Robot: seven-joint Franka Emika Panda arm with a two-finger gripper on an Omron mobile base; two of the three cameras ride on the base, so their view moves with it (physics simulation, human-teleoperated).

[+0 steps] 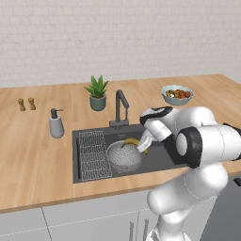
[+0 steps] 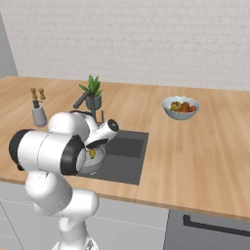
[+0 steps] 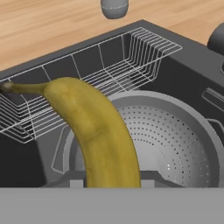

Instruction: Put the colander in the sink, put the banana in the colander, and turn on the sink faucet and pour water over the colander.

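The grey perforated colander (image 1: 123,159) (image 3: 175,135) sits in the dark sink (image 1: 162,160) (image 2: 124,156), to the right of the wire rack (image 1: 92,155) (image 3: 109,65). My gripper (image 1: 142,145) (image 2: 93,150) hangs just above the colander's right rim, shut on the yellow banana (image 1: 133,141) (image 2: 92,154). In the hand view the banana (image 3: 100,131) curves up from the bottom, over the colander's left side, with its dark tip toward the rack. The dark angular faucet (image 1: 121,106) stands behind the sink, its spout (image 2: 82,100) in plain view.
A grey soap dispenser (image 1: 56,124) stands left of the sink and a potted plant (image 1: 97,94) behind it. A pale bowl of fruit (image 1: 177,94) (image 2: 180,107) sits at the back right. Two small shakers (image 1: 26,104) stand at the far left.
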